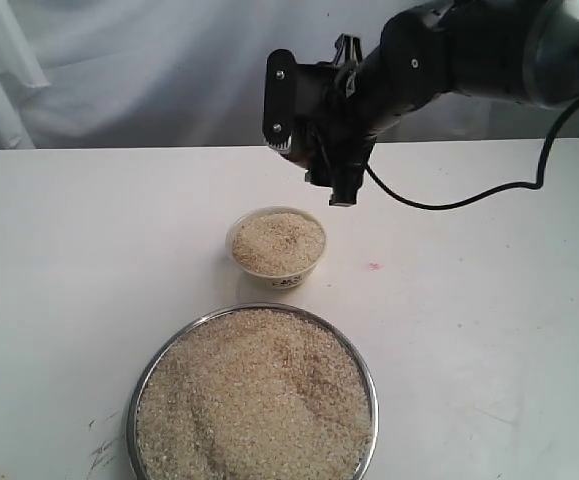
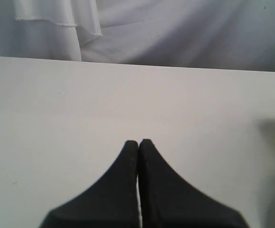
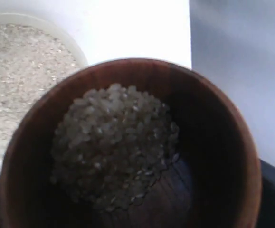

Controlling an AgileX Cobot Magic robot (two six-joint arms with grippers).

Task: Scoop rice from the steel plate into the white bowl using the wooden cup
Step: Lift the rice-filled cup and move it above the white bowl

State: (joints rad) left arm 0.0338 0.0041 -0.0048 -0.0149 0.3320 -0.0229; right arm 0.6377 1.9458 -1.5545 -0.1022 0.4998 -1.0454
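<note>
The wooden cup (image 3: 218, 142) holds rice (image 3: 113, 142) near the full white bowl (image 1: 269, 279); steel plate (image 1: 373, 395) heaped with rice

Right arm (image 1: 489, 45): enters from the gripper's far side at height, forearm close to level, wrist turned downward. Right gripper (image 1: 312, 140): raised in the air, fingers pointing down and slightly forward, jaws set wide. It grips the wooden cup (image 3: 128, 142), whose mouth fills the wrist camera's view; the contact points themselves are hidden. Left gripper (image 2: 138, 142): both fingers pressed together along their inner edges, tips level with each other, pointing straight ahead, held in the air.
</note>
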